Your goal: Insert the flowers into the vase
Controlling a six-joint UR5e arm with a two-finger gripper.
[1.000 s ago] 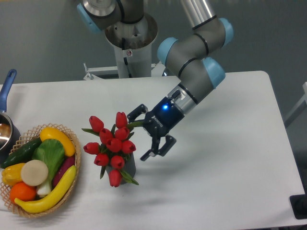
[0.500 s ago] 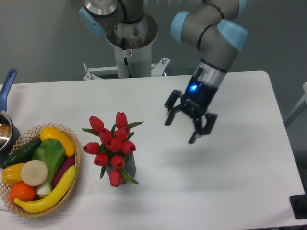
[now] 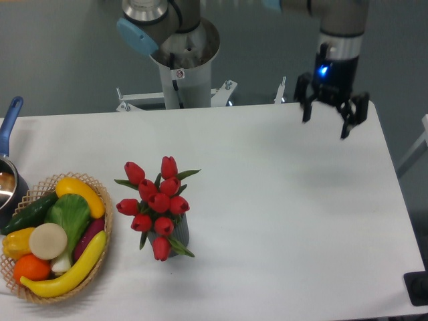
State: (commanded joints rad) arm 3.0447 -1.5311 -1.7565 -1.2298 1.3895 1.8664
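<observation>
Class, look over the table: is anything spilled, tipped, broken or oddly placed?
Nothing stands out. The flowers sit in the vase, which stands upright on the table. The fruit and vegetables lie inside the basket. The pincer is open and empty, well away to the right.

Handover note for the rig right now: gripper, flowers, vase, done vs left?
Gripper: open, empty, raised over the table's far right edge, well away from the vase.
Flowers: red tulip bunch standing in the vase, heads spreading wider than its mouth.
Vase: dark grey, ribbed, upright on the table just right of the fruit basket; mostly hidden by the blooms.
Done: flowers inserted and released.
Left: nothing obvious; maybe check the bunch sits stable, since one bloom hangs low over the front.
</observation>
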